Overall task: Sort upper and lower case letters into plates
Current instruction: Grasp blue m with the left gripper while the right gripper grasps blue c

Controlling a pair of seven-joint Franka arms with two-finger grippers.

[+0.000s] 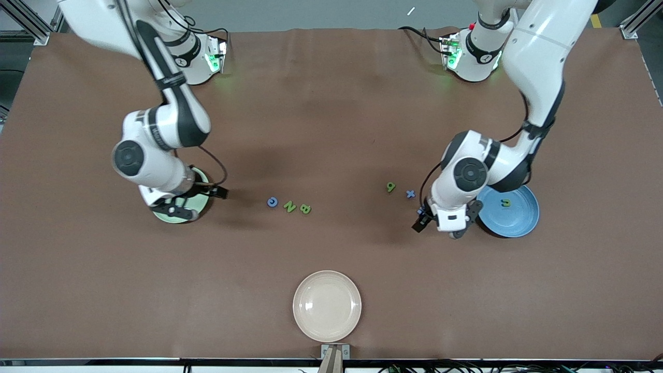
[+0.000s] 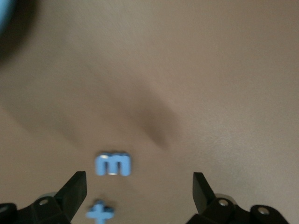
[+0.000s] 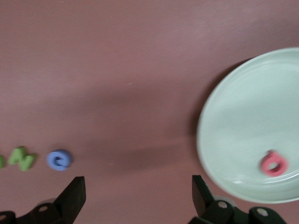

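With both hands empty and jaws wide, right hand [image 1: 178, 207] over the pale green plate [image 3: 243, 130] holding the red letter [image 3: 274, 164], left hand [image 1: 445, 220] beside the blue plate [image 1: 513, 217], I judged a drop just finished; next, the loose letters [image 1: 289, 206] on the tabletop [image 1: 331, 129] needed picking

The left gripper [image 2: 139, 193] is hovering over the brown bench [image 2: 210, 84], its jaws standing wide apart with nothing between them. A pale blue letter m [image 2: 113, 164] is lying flat on the bench, just beside one dark fingertip [image 2: 74, 189]. A pale blue cross-shaped letter [image 2: 99, 213] is lying close to the m, apart from it. A blue rim [image 2: 5, 14] is showing at one corner, blurred.
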